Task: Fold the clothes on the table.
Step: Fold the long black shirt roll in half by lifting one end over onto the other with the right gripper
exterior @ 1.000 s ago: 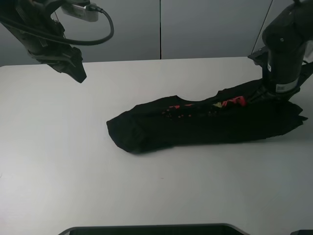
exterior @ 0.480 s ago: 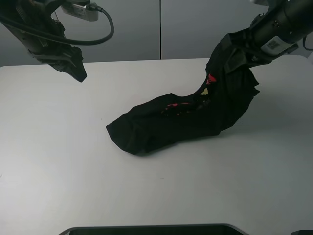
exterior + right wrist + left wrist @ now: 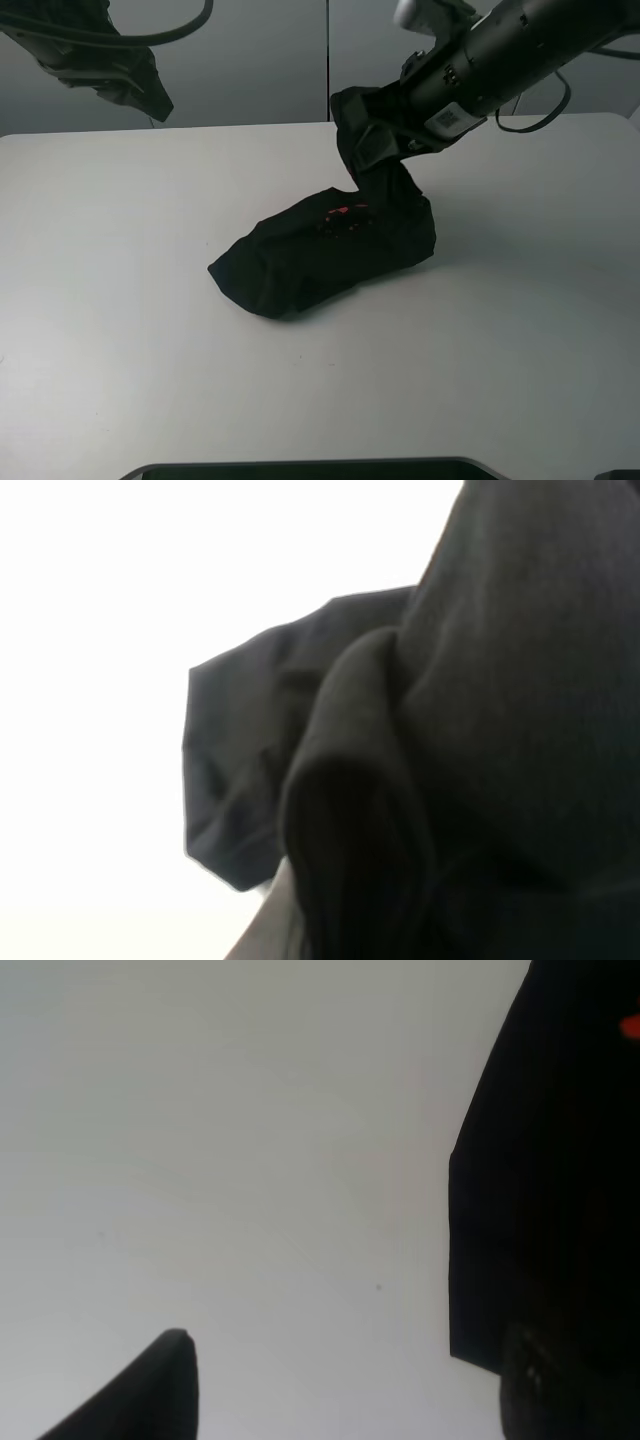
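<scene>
- Black T-shirt [image 3: 325, 255] lay mid-surface [image 3: 120, 330], long axis running left-right, one end lifted.
- Right gripper [image 3: 372, 135] was clamped on that raised end, directly above the bundle.
- Left gripper [image 3: 140, 85], jaws apart, hung well left of the shirt; right arm nearer.

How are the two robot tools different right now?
The right tool is shut on the black T-shirt, lifting one end up over the rest; the left tool is open and holds nothing. The right tool hangs above the middle of the table, reaching across from its side; the left tool sits high by the far left edge, away from the shirt. Both are dark and off the table.
</scene>
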Available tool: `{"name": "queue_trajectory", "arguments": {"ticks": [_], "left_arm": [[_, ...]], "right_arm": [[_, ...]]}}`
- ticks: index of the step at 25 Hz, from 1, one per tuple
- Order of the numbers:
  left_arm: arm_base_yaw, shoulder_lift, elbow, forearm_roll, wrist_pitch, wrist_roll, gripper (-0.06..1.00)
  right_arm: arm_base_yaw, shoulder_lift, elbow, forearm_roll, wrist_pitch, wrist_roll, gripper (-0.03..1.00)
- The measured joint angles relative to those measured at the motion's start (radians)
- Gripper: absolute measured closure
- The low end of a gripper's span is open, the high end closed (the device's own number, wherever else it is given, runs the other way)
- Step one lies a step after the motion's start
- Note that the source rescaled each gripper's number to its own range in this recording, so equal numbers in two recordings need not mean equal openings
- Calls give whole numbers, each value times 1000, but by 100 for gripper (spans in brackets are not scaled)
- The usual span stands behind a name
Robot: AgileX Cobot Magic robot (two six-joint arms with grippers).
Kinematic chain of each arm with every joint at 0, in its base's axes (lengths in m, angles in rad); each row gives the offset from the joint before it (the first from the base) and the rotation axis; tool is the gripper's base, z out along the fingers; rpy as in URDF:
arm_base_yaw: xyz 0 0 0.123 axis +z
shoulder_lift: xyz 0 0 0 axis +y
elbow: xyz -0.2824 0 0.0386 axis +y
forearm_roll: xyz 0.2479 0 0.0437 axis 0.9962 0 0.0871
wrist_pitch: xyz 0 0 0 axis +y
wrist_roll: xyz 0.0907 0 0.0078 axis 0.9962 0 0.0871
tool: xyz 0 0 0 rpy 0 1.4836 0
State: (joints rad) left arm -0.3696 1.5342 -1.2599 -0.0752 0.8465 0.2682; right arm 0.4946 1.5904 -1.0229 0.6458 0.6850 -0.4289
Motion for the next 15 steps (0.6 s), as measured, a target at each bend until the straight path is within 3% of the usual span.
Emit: {"name": "queue_trajectory", "arguments": {"ticks": [7,11,15], "left_arm": [[0,-118,1,0,-2,0,10],[0,-159,1,0,-2,0,10],[0,-169,1,-2,-2,0,10]], "right_arm": [[180,167,0,45,-133,17,86],[212,237,-3,63,-215,4,86],[217,306,-42,74,-230,-2,86]]}}
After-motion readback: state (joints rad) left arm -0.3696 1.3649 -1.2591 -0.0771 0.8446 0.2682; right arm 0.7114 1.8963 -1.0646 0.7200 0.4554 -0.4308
